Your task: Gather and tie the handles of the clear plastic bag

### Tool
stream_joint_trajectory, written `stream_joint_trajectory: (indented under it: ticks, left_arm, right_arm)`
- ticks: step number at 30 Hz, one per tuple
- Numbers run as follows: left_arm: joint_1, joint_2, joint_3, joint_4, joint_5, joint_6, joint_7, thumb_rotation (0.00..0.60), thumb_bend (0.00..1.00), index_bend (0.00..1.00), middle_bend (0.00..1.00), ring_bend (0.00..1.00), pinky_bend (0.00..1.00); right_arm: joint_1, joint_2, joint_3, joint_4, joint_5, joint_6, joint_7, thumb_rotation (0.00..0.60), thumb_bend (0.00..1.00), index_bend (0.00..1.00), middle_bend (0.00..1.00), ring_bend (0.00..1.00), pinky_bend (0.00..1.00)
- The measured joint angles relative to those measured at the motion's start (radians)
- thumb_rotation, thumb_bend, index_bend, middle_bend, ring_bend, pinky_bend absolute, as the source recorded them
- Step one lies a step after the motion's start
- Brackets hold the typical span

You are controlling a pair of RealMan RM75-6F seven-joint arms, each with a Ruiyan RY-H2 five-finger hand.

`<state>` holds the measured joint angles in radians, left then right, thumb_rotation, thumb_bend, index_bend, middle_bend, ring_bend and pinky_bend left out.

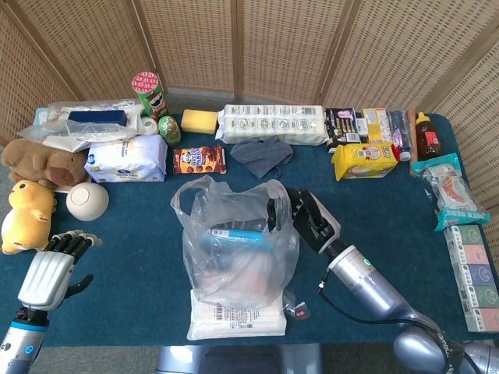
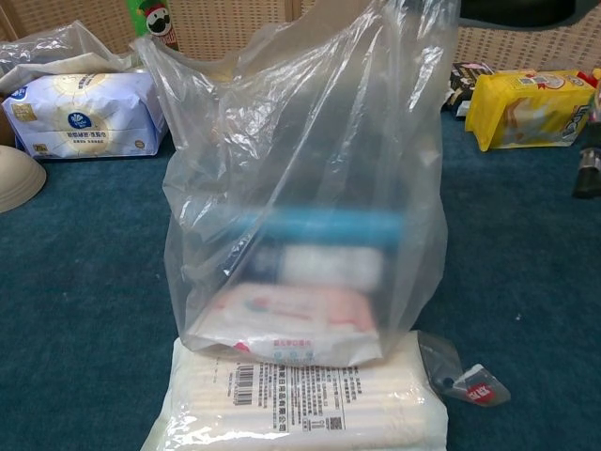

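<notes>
While the clear plastic bag (image 1: pixel 234 249) stands near the front edge of the table (image 1: pixel 140 234), about midway between its left and right edges, its right handle is held by the right hand (image 1: pixel 308 218). The dark fingers (image 1: pixel 274 212) of this hand are closed on the plastic at the upper right rim of the bag, and the handle is pulled up and to the right. The left handle (image 1: pixel 191 195) is not held and stands up loosely at the upper left rim. Inside the bag a blue tube-shaped item (image 1: pixel 238 233) is seen, and below it some flat white and pink packages (image 2: pixel 291 315), blurred through the plastic. The bag is set partly on a flat white pack with a barcode (image 1: pixel 236 318), which lies at the front edge. A small clear wrapper with a red label (image 2: pixel 470 383) lies just beside the pack, on its right.

The left hand (image 1: pixel 51 269) is seen near the front left corner of the table, well apart from the bag. Nothing is held in it; its fingers (image 1: pixel 70 244) are slightly apart and bent forward. A yellow plush toy (image 1: pixel 27 214) lies just behind it at the left edge, and a white bowl (image 1: pixel 87 200) is beside the toy.
</notes>
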<state>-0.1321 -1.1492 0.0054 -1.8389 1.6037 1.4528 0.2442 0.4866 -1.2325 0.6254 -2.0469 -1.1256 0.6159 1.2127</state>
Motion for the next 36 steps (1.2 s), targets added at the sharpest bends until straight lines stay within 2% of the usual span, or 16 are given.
stream_joint_trajectory:
  ticks: [3,7,10,20,26,32,36]
  left_arm:
    - [-0.001,-0.001,0.000,-0.002,-0.001,-0.002,0.003,0.600,0.18,0.30,0.32,0.22,0.24]
    - [-0.001,0.000,-0.002,-0.003,-0.004,-0.002,0.006,0.600,0.18,0.30,0.32,0.22,0.24]
    - [0.000,0.001,-0.002,-0.003,-0.009,-0.002,0.007,0.600,0.18,0.30,0.32,0.22,0.24]
    - [-0.006,-0.005,-0.004,-0.003,-0.013,-0.012,0.009,0.600,0.18,0.30,0.32,0.22,0.24]
    - [-0.008,-0.006,-0.005,-0.002,-0.016,-0.014,0.009,0.600,0.18,0.30,0.32,0.22,0.24]
    - [-0.008,-0.006,-0.004,-0.002,-0.018,-0.016,0.009,0.600,0.18,0.30,0.32,0.22,0.24]
    - [-0.009,-0.006,-0.005,-0.001,-0.022,-0.017,0.009,0.600,0.18,0.30,0.32,0.22,0.24]
  right_arm:
    - [0.002,0.009,-0.016,0.001,-0.001,-0.016,-0.003,0.200,0.06,0.50,0.57,0.63,0.54]
    - [0.010,0.018,-0.018,0.013,-0.014,-0.061,0.028,0.196,0.06,0.55,0.66,0.77,0.64]
    - [0.017,0.027,-0.016,0.021,-0.036,-0.087,0.051,0.198,0.06,0.59,0.70,0.80,0.68]
    - [0.008,0.074,0.010,-0.003,-0.036,-0.132,0.146,0.199,0.06,0.62,0.73,0.82,0.75]
    - [-0.010,0.090,0.045,-0.024,-0.013,-0.138,0.216,0.209,0.06,0.59,0.68,0.75,0.71]
    - [-0.024,0.081,0.069,-0.029,-0.008,-0.123,0.259,0.234,0.06,0.50,0.53,0.56,0.57]
    - [-0.022,0.070,0.068,-0.018,-0.006,-0.113,0.256,0.241,0.06,0.41,0.41,0.40,0.42]
